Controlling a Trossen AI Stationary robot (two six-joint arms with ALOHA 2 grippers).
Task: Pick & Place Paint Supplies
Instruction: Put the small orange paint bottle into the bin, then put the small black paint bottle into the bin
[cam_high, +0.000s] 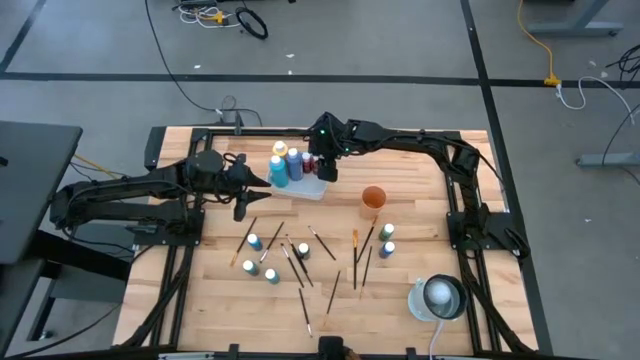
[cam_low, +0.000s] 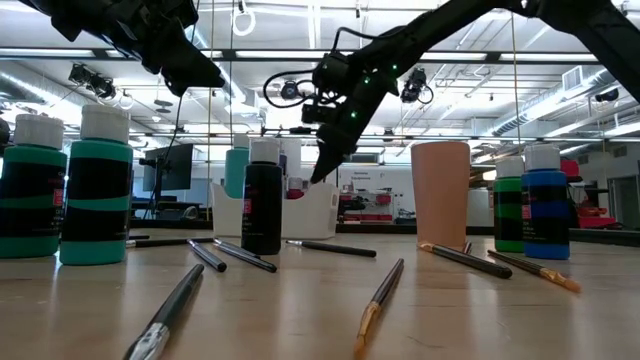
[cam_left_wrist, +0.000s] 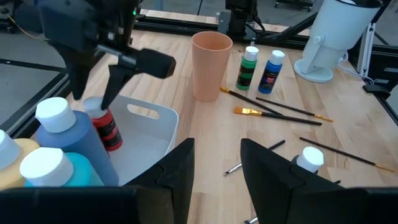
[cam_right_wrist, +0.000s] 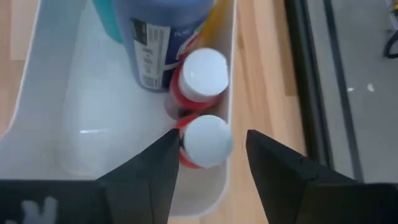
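A white tray (cam_high: 312, 188) at the table's far middle holds blue, teal and yellow bottles (cam_high: 284, 165) and two red, white-capped bottles (cam_right_wrist: 200, 73). My right gripper (cam_right_wrist: 208, 143) hangs open over the tray's right end, its fingers on either side of the nearer red bottle (cam_left_wrist: 106, 127). My left gripper (cam_left_wrist: 217, 168) waits open to the left of the tray (cam_left_wrist: 149, 124), holding nothing. More small bottles (cam_high: 254, 241) and thin paintbrushes (cam_high: 322, 243) lie on the wood nearer the front. My right gripper comes from above, slanting, with its fingers beside the white cap (cam_right_wrist: 205, 140) of the nearer red bottle. A gap shows at one finger (cam_right_wrist: 261, 155); whether the other finger (cam_right_wrist: 163, 155) touches the cap I cannot tell. The bottle stands in the tray.
An orange-brown cup (cam_high: 373, 197) stands right of the tray, with a green and a blue bottle (cam_high: 386, 240) in front of it. A white device (cam_high: 440, 297) sits at the front right corner. Brushes and bottles are strewn over the table's middle.
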